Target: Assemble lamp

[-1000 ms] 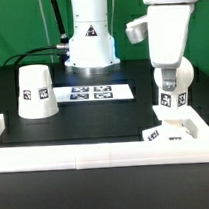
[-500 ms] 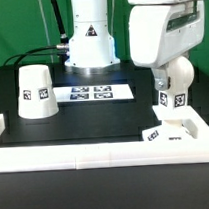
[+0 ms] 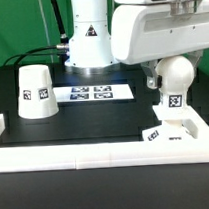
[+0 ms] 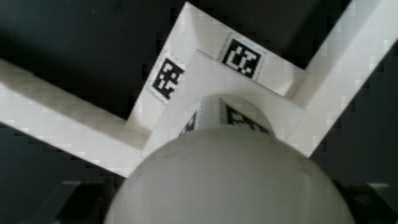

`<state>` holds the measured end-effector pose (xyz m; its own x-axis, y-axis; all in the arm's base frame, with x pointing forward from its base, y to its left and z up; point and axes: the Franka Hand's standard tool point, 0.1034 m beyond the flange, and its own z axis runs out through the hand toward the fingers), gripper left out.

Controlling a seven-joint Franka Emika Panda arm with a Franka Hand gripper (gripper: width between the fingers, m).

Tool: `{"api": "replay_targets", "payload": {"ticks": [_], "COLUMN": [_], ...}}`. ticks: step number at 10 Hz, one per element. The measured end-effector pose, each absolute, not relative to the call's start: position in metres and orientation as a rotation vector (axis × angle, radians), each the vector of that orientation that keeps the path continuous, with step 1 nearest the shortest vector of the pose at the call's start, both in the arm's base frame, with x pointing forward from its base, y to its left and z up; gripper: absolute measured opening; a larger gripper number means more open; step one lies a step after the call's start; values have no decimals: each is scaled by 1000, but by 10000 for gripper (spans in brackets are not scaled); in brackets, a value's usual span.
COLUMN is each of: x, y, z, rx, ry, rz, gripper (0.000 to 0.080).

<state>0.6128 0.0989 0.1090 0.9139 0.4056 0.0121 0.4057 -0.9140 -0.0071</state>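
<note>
The white ball-shaped bulb [image 3: 173, 101] stands upright on the low sloped base [image 3: 166, 134] at the exterior view's right, against the white corner wall. My gripper [image 3: 174, 85] comes down from above and is shut on the bulb; the fingers show below the arm's white body. In the wrist view the bulb [image 4: 222, 170] fills the space between the jaws, with the tagged base [image 4: 214, 60] beyond it. The cone shade [image 3: 36, 92] stands alone, narrow end up, at the exterior view's left.
The marker board [image 3: 90, 92] lies flat in the middle of the black table. A raised white wall [image 3: 95, 151] runs along the front edge and the right side. The robot's white pedestal [image 3: 89, 38] stands at the back.
The wrist has turned over the bulb, so the arm's big white body has swung towards the exterior view's left. The bulb, base and shade stay in place.
</note>
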Motion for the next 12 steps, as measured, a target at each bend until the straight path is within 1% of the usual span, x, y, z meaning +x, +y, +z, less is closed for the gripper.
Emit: {"api": "replay_targets", "payload": {"ticks": [4,6,9,12], "x": [613,612,611,608], "y": [99,100,100,102], "z": [109,109,109,108], "rx": [-3133,-3114,-3060,-2910], "ry": [-62,336,664,1106], "rz": [-15,-11,-2,42], "gripper": [579,579,579,579]}}
